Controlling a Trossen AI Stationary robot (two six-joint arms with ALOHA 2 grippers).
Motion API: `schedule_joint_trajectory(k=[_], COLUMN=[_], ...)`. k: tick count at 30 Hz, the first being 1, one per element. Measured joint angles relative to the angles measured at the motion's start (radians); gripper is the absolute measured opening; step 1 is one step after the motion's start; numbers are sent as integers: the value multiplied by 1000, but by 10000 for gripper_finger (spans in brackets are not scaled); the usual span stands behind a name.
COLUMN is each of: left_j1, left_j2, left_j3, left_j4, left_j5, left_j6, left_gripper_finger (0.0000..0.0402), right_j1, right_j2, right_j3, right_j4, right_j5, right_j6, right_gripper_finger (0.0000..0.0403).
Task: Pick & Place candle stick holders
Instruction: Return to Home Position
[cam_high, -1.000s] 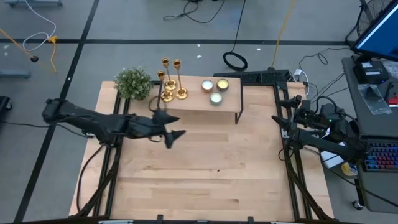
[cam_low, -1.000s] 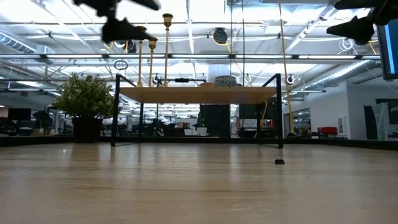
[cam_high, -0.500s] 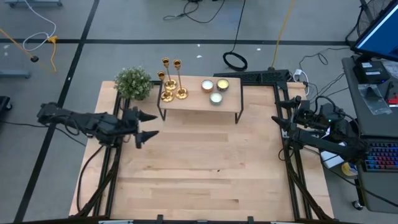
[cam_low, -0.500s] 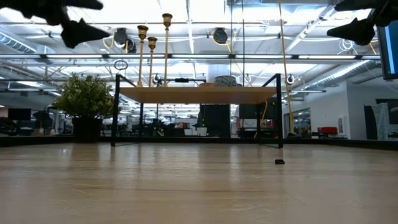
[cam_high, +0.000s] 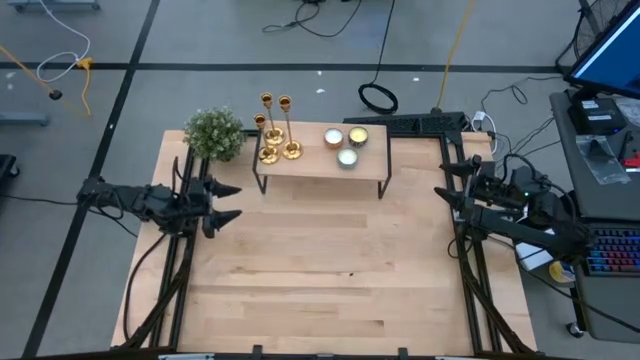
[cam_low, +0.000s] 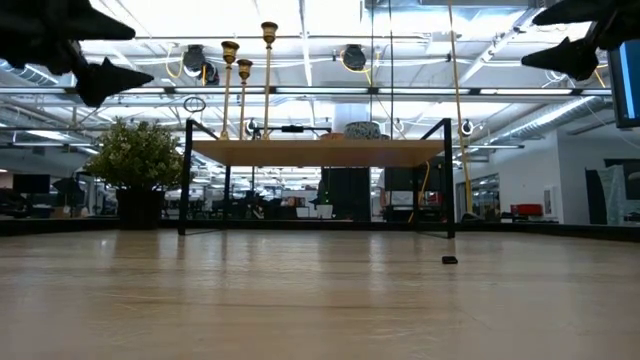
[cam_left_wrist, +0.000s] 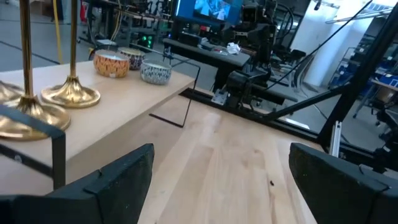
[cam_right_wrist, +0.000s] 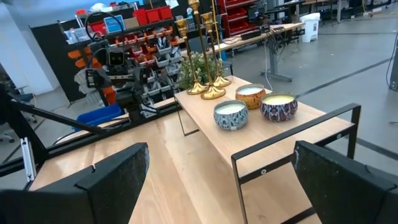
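Note:
Three gold candle stick holders (cam_high: 274, 132) stand upright on their round bases at the left end of a small raised shelf (cam_high: 320, 165); they also show in the low view (cam_low: 245, 75), the left wrist view (cam_left_wrist: 37, 99) and the right wrist view (cam_right_wrist: 206, 81). My left gripper (cam_high: 222, 203) is open and empty above the table's left edge, left of the shelf. My right gripper (cam_high: 443, 180) is open and empty at the table's right edge.
Three short round candles (cam_high: 346, 144) sit on the shelf's right half. A small green bushy plant (cam_high: 214, 133) stands at the table's far left corner, beside the shelf. The wooden table (cam_high: 330, 270) in front of the shelf is bare but for a small dark speck (cam_low: 449, 260).
My left gripper has drawn back from near the shelf's left front toward the table's left edge, staying open and empty. The candle stick holders have kept still.

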Motion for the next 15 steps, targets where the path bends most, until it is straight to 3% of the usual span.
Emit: schedule_joint_trajectory(k=[15], left_j1=[0], left_j2=[-114], left_j3=[-126], left_j4=[-1], left_j5=[-13], left_j6=[-6], left_gripper_finger=[365], right_j1=[0], right_j2=[0], right_j3=[-265], right_j4=[268], right_j5=[4], right_j6=[43], right_gripper_finger=[380])
